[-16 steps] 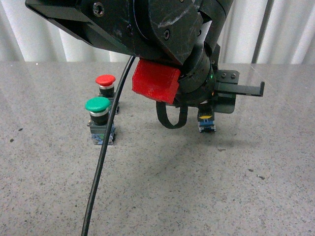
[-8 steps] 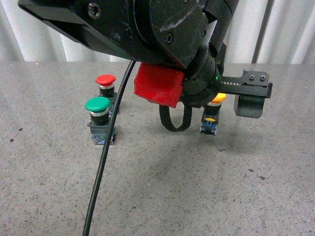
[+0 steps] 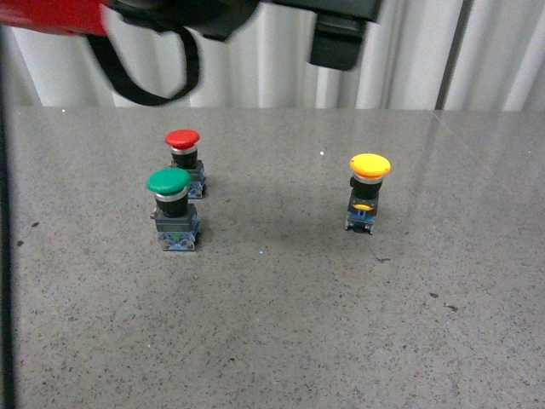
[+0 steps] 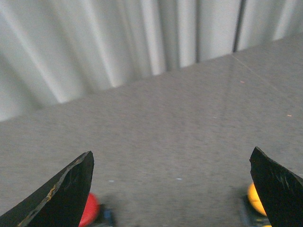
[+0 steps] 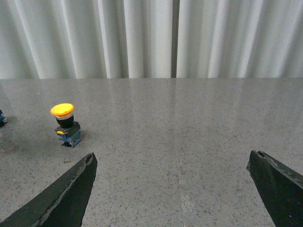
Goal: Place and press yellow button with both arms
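Observation:
The yellow button [image 3: 369, 192] stands upright and alone on the grey table, right of centre, with nothing touching it. It also shows in the right wrist view [image 5: 65, 124] and, blurred and half hidden by a fingertip, in the left wrist view [image 4: 255, 201]. My left gripper [image 4: 171, 189] is open and empty, high above the table between the red and yellow buttons. My right gripper [image 5: 173, 189] is open and empty, well away from the yellow button. A black arm with a red cover [image 3: 51, 15] shows along the top edge of the front view.
A green-capped button [image 3: 173, 209] and a red-capped button [image 3: 185, 158] stand close together at the left of the table [image 3: 281, 324]. The red one also shows blurred in the left wrist view [image 4: 89, 210]. A white curtain [image 5: 142, 38] hangs behind the table.
The arm with the red cover let go of the yellow button, then rose up and to the left. The button stays standing where it was set.

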